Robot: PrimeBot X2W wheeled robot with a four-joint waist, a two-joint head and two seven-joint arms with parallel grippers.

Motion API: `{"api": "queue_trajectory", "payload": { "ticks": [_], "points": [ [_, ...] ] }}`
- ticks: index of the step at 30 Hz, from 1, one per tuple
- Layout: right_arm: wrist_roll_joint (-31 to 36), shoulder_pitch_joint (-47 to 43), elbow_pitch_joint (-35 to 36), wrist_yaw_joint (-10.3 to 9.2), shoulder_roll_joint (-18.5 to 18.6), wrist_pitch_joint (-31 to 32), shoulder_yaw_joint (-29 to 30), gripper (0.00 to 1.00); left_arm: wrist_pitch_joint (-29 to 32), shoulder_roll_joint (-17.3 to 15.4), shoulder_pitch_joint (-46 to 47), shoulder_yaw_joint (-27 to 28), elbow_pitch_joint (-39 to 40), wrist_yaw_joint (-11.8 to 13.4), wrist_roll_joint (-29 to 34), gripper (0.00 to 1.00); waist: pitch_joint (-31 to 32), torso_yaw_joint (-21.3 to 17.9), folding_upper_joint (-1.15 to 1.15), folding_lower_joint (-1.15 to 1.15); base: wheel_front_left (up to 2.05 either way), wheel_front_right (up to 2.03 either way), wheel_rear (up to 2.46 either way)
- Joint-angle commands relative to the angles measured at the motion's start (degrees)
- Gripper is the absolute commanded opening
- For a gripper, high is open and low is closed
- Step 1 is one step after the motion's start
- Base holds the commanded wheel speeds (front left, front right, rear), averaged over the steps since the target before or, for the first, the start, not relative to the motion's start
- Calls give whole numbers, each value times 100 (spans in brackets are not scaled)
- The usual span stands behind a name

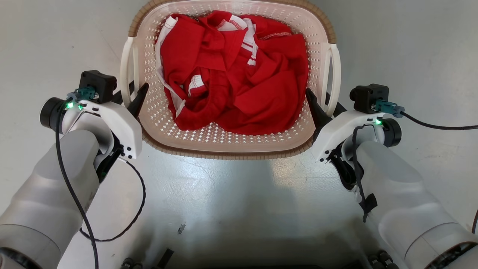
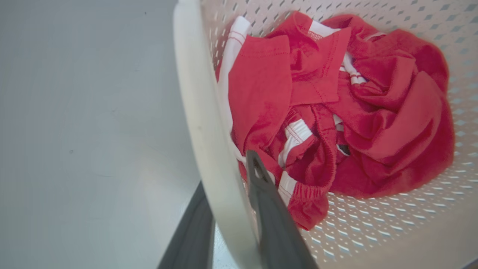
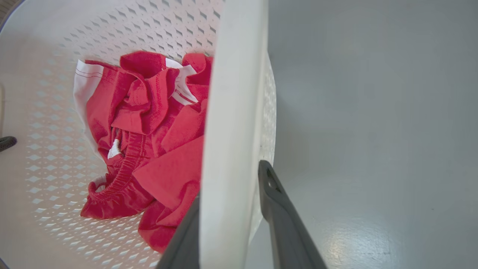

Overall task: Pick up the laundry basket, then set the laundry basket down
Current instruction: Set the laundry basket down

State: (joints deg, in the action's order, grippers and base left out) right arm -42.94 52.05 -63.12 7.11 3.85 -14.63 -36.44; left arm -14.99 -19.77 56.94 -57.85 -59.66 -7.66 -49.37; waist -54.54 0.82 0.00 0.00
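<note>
Head view: laundry basket (image 1: pixel 224 147) dead ahead over the grey floor (image 1: pixel 239 209), between both arms. Left gripper (image 1: pixel 135 89) at the left handle (image 1: pixel 127 63), right gripper (image 1: pixel 319 95) at the right handle (image 1: pixel 336 67), equally near. The far rim is cut off, so the long axis is unclear, and I cannot tell if the basket is lifted.

Left wrist view: left gripper (image 2: pixel 227 170) astride the handle, fingers on both sides.

Right wrist view: right gripper (image 3: pixel 229 181) likewise. Red clothes (image 3: pixel 149 123) hide the basket bottom.

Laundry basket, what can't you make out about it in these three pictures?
- Head view: the far rim of the cream perforated plastic laundry basket is partly cut off by the top edge.
- Most of its bottom lies hidden under crumpled red and white clothes.
- Wrist views: each blurred white handle hides whether the left fingers or right fingers pinch it.
</note>
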Motion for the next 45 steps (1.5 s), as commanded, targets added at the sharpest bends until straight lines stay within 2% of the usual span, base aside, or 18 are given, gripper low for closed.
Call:
{"api": "queue_trajectory", "payload": {
  "ticks": [1,6,8,9,12,13,45],
  "points": [
    [51,-241,38,37,-97,-37,-76,45,-1,-374,-57,88,-109,18,-18,100,-9,4,0,0,0,0,0],
    [82,-229,35,37,-97,-37,-47,49,-1,-372,-62,116,-70,18,-38,100,-23,7,0,0,0,0,0],
    [99,-226,30,37,-97,-37,-30,57,-1,-372,-64,131,-55,18,-42,100,-25,13,0,0,0,0,0],
    [107,-227,28,37,-97,-37,-23,62,-1,-372,-66,137,-50,18,-41,100,-26,15,0,0,0,0,0],
    [131,-229,33,37,-97,-37,1,93,-1,-375,-70,158,-39,18,-29,100,-23,17,0,0,0,0,0],
    [142,-228,35,37,-97,-37,12,100,-1,-375,-72,167,-35,18,-25,100,-23,18,0,0,0,0,0],
    [232,-265,132,37,-97,-37,109,100,-1,-389,-157,122,178,18,-264,100,9,0,0,0,0,0,0]
  ]
}}
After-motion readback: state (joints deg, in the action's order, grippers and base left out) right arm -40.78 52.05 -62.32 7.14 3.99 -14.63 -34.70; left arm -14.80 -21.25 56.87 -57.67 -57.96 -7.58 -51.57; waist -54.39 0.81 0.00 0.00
